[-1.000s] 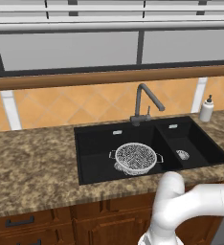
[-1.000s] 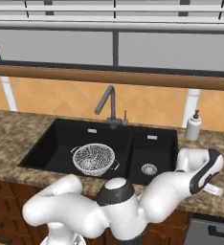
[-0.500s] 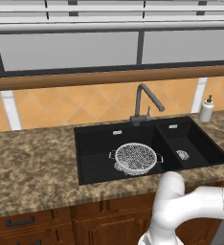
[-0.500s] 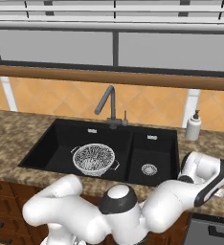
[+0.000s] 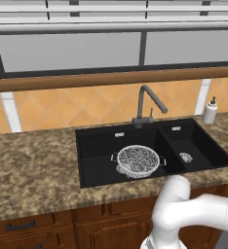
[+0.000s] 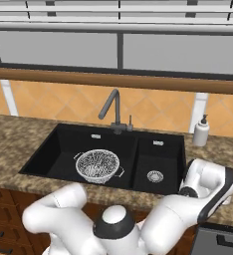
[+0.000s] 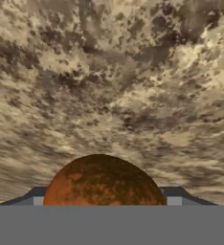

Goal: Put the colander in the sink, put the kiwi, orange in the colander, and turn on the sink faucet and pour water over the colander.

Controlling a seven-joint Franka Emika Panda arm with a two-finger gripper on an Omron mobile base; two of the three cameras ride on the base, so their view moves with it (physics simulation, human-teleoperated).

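One fruit under the gripper, colander already in the sink.

Speckled desk (image 5: 33,165) carrying black sink (image 5: 94,160), colander (image 5: 138,160) upright in the wider basin. Far right of that, orange (image 7: 104,184) on the desk, directly ahead of the gripper (image 7: 104,203) and centred between its fingers; jaw width impossible to tell, contact unclear.

granite counter (image 5: 33,160), orange tile wall (image 5: 86,109), window (image 5: 67,51), wood cabs (image 5: 47,228)
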